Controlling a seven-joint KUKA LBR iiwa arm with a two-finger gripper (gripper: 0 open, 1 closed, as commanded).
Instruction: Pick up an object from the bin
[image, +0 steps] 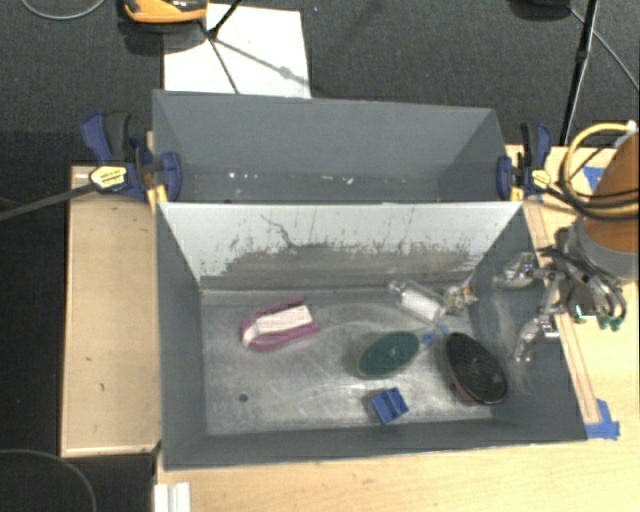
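My gripper (524, 305) hangs over the bin's right sloping wall, its metal fingers spread apart and open with nothing between them. Nearest to it, just to the left on the bin floor, lies a black oval brush-like thing (474, 368). A small clear bottle (420, 300) lies further back, near the foot of the rear wall. Left of the black thing rests a dark green round disc (388, 354).
A small blue block (388, 404) lies near the front wall. A pink and purple oblong thing (278, 326) lies on the left half of the floor. The arm with its orange cover and cables comes in from the right.
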